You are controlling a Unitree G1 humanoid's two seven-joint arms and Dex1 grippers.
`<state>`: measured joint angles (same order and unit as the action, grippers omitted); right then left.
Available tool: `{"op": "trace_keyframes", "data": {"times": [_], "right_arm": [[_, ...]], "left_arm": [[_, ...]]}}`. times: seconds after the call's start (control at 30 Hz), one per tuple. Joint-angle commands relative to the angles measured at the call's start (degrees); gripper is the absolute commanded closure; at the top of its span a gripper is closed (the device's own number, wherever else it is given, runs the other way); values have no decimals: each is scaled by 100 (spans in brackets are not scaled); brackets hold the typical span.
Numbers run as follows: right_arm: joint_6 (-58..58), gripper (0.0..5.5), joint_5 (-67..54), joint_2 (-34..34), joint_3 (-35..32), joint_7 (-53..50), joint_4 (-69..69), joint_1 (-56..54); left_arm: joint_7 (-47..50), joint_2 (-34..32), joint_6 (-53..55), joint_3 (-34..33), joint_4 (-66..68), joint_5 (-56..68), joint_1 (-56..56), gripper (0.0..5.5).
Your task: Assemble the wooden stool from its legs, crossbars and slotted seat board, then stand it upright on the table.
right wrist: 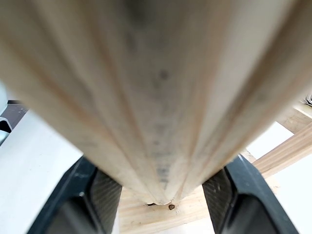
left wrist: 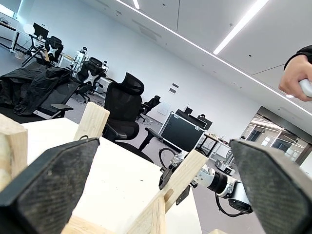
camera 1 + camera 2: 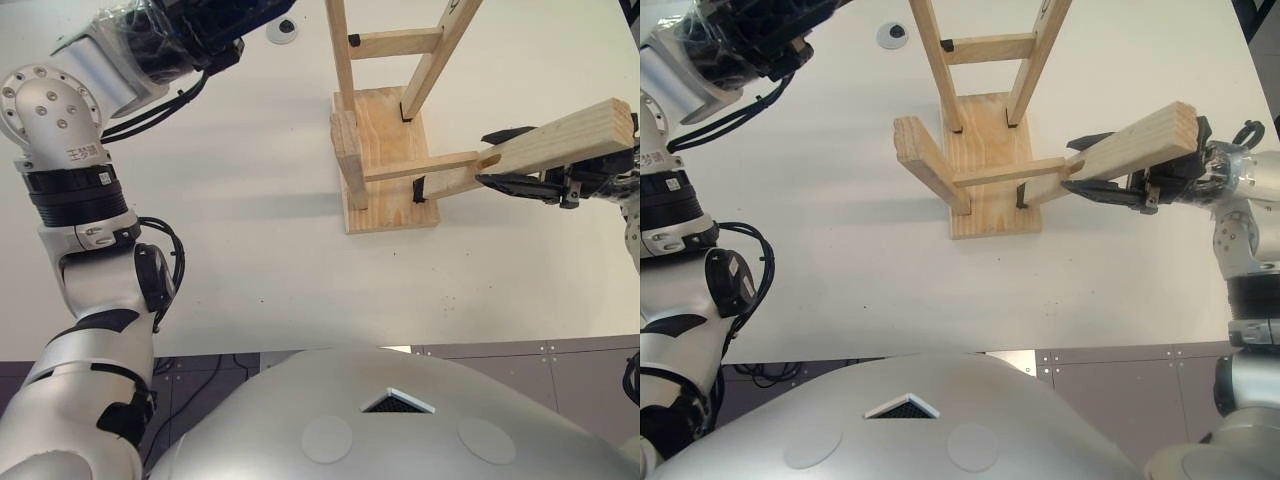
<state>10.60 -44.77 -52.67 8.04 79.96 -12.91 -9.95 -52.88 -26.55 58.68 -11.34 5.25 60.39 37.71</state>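
Observation:
The slotted seat board (image 3: 385, 205) lies flat on the white table with its legs pointing up. Two far legs (image 3: 342, 50) are joined by a crossbar (image 3: 397, 43). A second crossbar (image 3: 420, 166) links the near left leg (image 3: 930, 165) to the near right leg (image 3: 570, 135), which leans out to the right. My right gripper (image 3: 1085, 165) is shut on that leaning leg, and its black fingers (image 1: 97, 195) press both sides of it. My left gripper (image 2: 163, 146) is up at the table's far left, open, with its fingers (image 2: 53, 185) spread wide and nothing held.
A small white round object (image 3: 892, 36) lies on the table behind the stool. The table's front edge (image 3: 400, 340) runs close to me. Office chairs (image 2: 124, 102) and desks stand in the room beyond.

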Motion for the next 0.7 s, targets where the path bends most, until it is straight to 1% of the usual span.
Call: {"op": "trace_keyframes", "data": {"times": [0.03, 0.13, 0.2, 0.3, 0.53, 0.7], "right_arm": [[-809, 344, 2703, -462, 1473, -243, -1599, 674], [-405, 344, 3091, -611, 1689, -130, -1869, 622], [-426, 344, 3103, -604, 1789, -41, -1933, 649], [-685, 344, 2788, -333, 1837, -99, -1623, 880], [-862, 344, 2360, 546, 1964, -769, -1247, 1468], [-1224, 344, 1810, 885, 2025, -1106, -533, 1818]], "left_arm": [[85, 43, 288, 28, 34, 106, 187, 59], [80, 64, 368, 24, 109, 153, 237, 59], [87, 96, 421, 40, 113, 167, 261, 59], [133, 129, 498, -3, 129, 209, 274, 59], [9, 139, 541, 24, 538, 80, 577, 59], [8, 160, 572, -14, 759, 56, 653, 59]]}}
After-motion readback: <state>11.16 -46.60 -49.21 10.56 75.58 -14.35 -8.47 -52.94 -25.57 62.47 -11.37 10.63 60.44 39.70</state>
